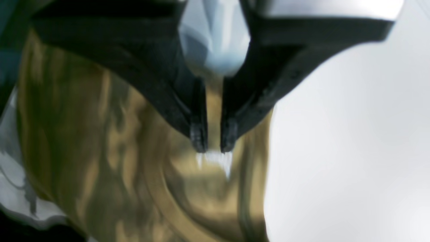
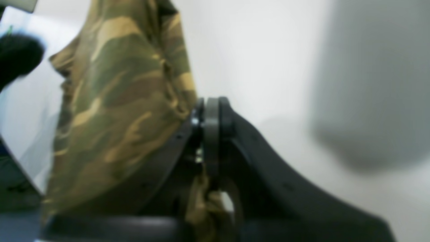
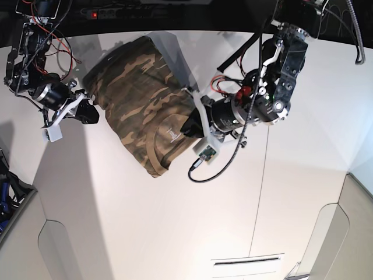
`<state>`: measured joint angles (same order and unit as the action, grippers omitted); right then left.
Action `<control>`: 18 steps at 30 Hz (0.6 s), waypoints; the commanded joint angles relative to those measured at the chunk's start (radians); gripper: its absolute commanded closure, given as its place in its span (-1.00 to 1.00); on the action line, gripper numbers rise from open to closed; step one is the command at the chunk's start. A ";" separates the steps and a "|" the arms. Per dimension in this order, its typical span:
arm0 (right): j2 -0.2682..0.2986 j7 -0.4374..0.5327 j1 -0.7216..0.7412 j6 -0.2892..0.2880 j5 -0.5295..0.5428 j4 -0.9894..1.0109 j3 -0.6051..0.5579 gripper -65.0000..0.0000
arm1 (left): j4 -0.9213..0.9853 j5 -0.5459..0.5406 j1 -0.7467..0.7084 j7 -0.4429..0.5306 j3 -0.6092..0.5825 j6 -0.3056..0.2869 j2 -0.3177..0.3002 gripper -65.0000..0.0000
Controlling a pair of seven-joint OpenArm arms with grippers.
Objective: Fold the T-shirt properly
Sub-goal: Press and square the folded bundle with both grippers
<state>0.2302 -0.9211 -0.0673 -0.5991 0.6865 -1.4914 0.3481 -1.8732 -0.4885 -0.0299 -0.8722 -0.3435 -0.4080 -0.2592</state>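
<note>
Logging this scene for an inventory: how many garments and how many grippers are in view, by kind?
T-shirt: 1, camouflage, lying on the white table.
Grippers: 2, the left gripper and the right gripper, each closed and empty.
Total: 3.

Bright, even light falls on the white desk (image 3: 175,233) in the base view, which is sharp, with straight lines bowing toward its corners. The shirt (image 3: 143,111) there casts almost no shadow. The left wrist view is heavily smeared: the camouflage (image 1: 117,161) runs in streaks, and glare whitens the upper right. The right wrist view is soft throughout; the cloth (image 2: 121,101) is clearest, a grey shadow (image 2: 369,101) spreads at right, and the near black parts are out of focus.
</note>
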 commanded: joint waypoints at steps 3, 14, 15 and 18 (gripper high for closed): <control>0.042 0.024 0.010 -0.007 -0.003 -0.017 0.007 1.00 | -0.117 -0.036 -0.102 0.015 -0.002 -0.008 0.002 0.74; 0.032 -0.005 0.003 -0.007 0.071 -0.017 0.004 1.00 | -0.047 0.005 -0.246 0.051 -0.002 -0.038 0.085 0.74; 0.025 -0.020 0.000 -0.007 0.080 -0.017 0.004 1.00 | -0.033 0.016 -0.239 0.060 -0.002 -0.038 0.091 0.74; -0.004 -0.025 -0.025 -0.008 0.093 -0.017 0.003 1.00 | 0.011 0.051 -0.209 0.061 -0.002 -0.038 0.096 0.74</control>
<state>0.2226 -0.9585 -0.0982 -0.5991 0.7563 -1.4914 0.3477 -1.8469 -0.4294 -0.2489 -0.8299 -0.3477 -0.4393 -0.1631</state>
